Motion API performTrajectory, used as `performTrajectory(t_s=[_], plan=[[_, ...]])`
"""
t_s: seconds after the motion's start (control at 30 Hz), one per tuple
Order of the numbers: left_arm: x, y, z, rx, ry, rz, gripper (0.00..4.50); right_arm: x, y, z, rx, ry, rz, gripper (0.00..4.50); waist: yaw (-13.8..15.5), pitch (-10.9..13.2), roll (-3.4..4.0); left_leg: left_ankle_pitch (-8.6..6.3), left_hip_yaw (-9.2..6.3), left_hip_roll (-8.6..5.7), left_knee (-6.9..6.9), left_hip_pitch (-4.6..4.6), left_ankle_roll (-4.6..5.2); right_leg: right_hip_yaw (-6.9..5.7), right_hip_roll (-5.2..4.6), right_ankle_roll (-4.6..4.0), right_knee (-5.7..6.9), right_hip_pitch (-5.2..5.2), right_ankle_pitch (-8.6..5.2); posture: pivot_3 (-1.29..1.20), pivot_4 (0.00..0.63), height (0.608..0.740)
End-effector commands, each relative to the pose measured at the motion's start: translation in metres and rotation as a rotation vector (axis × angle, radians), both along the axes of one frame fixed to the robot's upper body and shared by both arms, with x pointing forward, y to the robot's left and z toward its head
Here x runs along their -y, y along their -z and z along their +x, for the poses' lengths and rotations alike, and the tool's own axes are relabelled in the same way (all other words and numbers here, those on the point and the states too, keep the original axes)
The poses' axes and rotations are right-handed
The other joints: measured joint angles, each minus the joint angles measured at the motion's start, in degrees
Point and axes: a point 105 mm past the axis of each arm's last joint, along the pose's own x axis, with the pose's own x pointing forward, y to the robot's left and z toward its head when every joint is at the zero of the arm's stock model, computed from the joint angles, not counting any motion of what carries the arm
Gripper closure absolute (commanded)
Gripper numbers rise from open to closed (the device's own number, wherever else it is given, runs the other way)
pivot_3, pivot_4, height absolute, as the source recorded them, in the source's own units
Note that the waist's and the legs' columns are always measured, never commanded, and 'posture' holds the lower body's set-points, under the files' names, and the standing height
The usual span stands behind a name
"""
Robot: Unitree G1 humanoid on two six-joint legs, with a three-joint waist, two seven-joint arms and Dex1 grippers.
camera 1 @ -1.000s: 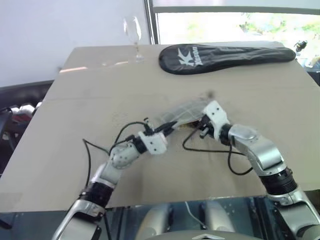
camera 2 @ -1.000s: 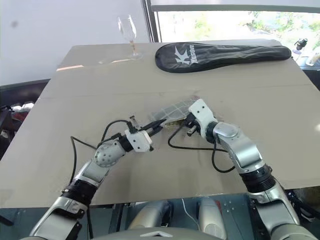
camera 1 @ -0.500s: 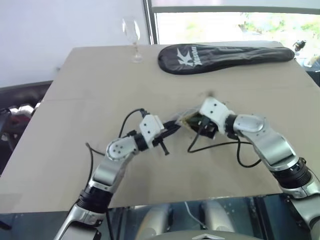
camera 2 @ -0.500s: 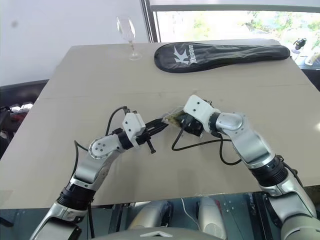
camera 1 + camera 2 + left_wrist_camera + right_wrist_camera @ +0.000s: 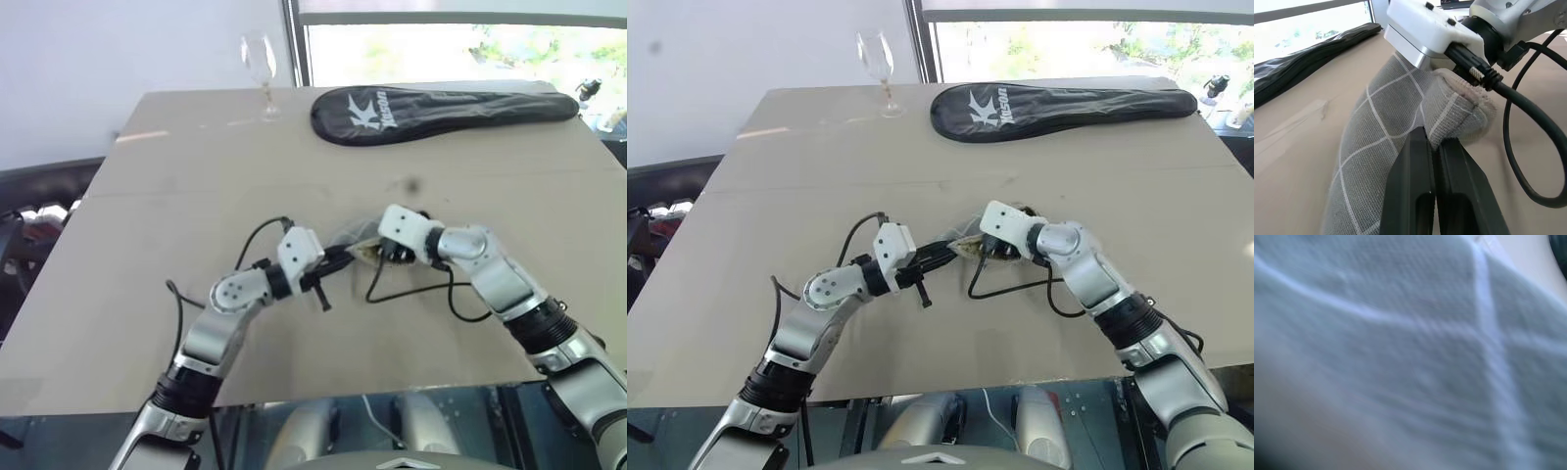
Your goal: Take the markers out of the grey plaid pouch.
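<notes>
both arms reach inward; left gripper (image 5: 1436, 147) fingers (image 5: 1415, 166) clamped together.

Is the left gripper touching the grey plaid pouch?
Touching. The left wrist view shows the left gripper with its jaws shut on a fold of the grey plaid pouch, pinching the fabric at its edge.

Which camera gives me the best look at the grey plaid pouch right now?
Left wrist view: the grey plaid pouch shows grid and edge, pinched by the left hand. Eye views show it small, between both arms; right wrist view, blurred fabric.
</notes>
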Motion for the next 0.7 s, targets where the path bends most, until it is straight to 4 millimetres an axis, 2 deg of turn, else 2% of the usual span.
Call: performTrajectory(t_s=[0.03,0.07,0.2,0.3,0.47,0.7], plan=[[0.001,-0.016,-0.002,0.077,0.002,-0.014,4.5,0.001,-0.003,-0.002,0.021,-0.007,-0.002,3.72,0.0,0.0,-0.02,0.0,0.0,0.0,0.0,0.01,0.0,0.0,0.0,0.0,0.0,0.0,0.0,0.0,0.15,0.74],[0.0,-0.015,-0.001,0.079,-0.005,-0.008,4.5,0.001,-0.005,-0.003,0.027,-0.011,0.0,4.09,0.0,0.0,-0.02,0.0,0.0,0.0,0.0,0.06,0.0,0.0,0.01,0.0,0.0,0.01,0.0,0.0,0.15,0.74],[-0.003,-0.006,0.006,0.101,-0.042,0.051,4.5,-0.003,-0.019,-0.012,0.042,-0.022,0.032,4.09,0.0,0.0,-0.02,0.0,0.0,0.01,-0.01,0.06,0.0,0.02,0.02,0.0,0.01,0.01,0.0,0.0,0.15,0.74],[-0.009,-0.002,0.018,0.149,-0.112,0.106,4.5,-0.005,-0.028,-0.024,0.028,-0.028,0.055,4.09,0.1,0.0,-0.02,0.0,0.01,0.01,-0.01,0.04,0.0,0.02,0.01,0.0,0.0,0.01,0.0,0.0,0.15,0.74],[-0.013,-0.003,0.033,0.268,-0.188,0.177,4.5,-0.008,-0.04,-0.04,-0.016,-0.024,0.118,4.09,0.2,0.0,-0.04,0.0,-0.02,0.0,0.0,-0.01,0.0,-0.01,0.0,0.0,-0.01,0.0,0.0,0.0,0.15,0.74],[-0.004,-0.004,0.034,0.325,-0.179,0.18,4.5,-0.008,-0.04,-0.038,-0.216,0.148,0.364,4.09,0.0,0.0,-0.03,0.0,-0.01,0.01,-0.04,-0.03,-0.01,0.03,0.01,0.0,0.0,-0.04,0.0,0.0,0.15,0.74]])
